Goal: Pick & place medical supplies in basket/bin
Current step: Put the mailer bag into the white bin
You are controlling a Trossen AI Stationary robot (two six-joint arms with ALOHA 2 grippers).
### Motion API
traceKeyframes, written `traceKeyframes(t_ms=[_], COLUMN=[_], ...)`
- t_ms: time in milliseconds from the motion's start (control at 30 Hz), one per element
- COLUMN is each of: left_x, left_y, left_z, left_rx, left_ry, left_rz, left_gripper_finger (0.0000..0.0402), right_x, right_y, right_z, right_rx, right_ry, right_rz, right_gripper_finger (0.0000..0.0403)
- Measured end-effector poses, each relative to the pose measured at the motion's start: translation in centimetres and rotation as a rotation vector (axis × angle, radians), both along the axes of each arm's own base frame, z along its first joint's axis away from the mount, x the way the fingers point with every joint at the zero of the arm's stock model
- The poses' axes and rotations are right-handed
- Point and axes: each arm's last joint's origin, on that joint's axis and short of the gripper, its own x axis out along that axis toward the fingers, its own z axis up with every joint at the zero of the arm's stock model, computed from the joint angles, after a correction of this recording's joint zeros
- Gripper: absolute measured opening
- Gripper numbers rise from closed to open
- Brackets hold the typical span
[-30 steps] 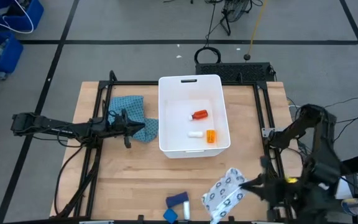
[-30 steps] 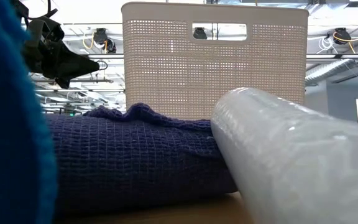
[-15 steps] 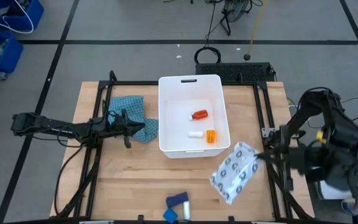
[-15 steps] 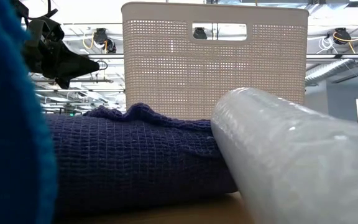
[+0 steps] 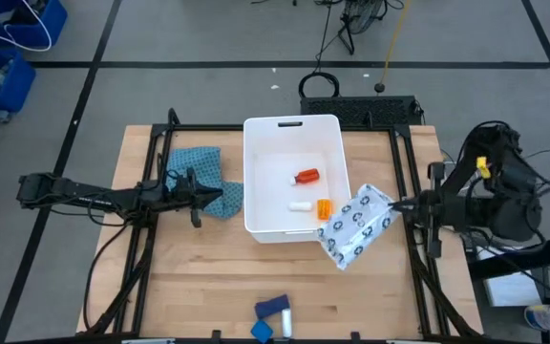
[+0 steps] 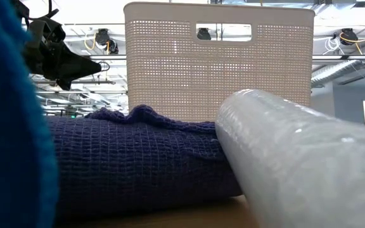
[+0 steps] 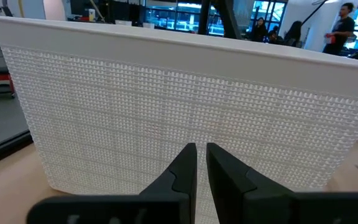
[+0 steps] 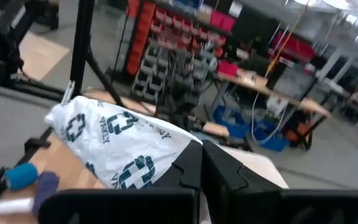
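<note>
The white bin (image 5: 294, 227) stands mid-table and holds a red bottle (image 5: 306, 176), a white tube (image 5: 300, 204) and an orange pill bottle (image 5: 324, 209). My right gripper (image 5: 402, 205) is shut on the white dark-patterned pouch (image 5: 354, 225), which hangs over the bin's near right corner. The pouch also shows in the right wrist view (image 8: 120, 143). Blue pieces (image 5: 273, 313) lie at the table's near edge. My left gripper (image 5: 222, 198) is slightly open and empty, left of the bin beside the teal cloth (image 5: 201, 172), facing the bin's wall (image 7: 166, 106). My right gripper pinches the pouch's right-hand end (image 8: 169, 152) between its two fingers. The fingers come level from the table's right side. The pouch sticks out from them toward the bin, lifted clear of the table, its far end (image 5: 327, 239) over the bin's near right corner.
In the low view a dark blue knit item (image 6: 132, 158) and a clear-wrapped roll (image 6: 303, 164) lie close before the camera, with the bin's perforated wall (image 6: 219, 63) behind. Black frame rails (image 5: 418, 172) run along the table's sides. Bare wood lies between the bin and the near edge.
My right gripper has carried the pouch up from the table's near right area toward the far edge and slightly right, up to the bin. The pouch is lifted clear and now overlaps the bin's near right corner. The gripper has stayed shut on it.
</note>
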Motion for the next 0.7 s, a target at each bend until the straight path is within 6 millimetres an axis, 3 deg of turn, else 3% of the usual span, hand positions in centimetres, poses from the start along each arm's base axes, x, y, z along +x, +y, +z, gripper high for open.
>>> traceKeyframes(t_ms=[333,700], left_x=[0.0,0.0], left_y=[0.0,0.0], left_z=[0.0,0.0], left_rx=[0.000,0.005], left_ry=[0.000,0.001], left_rz=[0.001,0.001], left_gripper_finger=[0.0042,0.0042], right_x=[-1.0,-0.1], right_y=[-3.1,-5.2], right_z=[-1.9,-2.8], right_rx=[0.005,-0.047], right_ry=[-0.243,-0.199], right_rz=[0.055,-0.066], right_gripper_finger=[0.0000,0.0000])
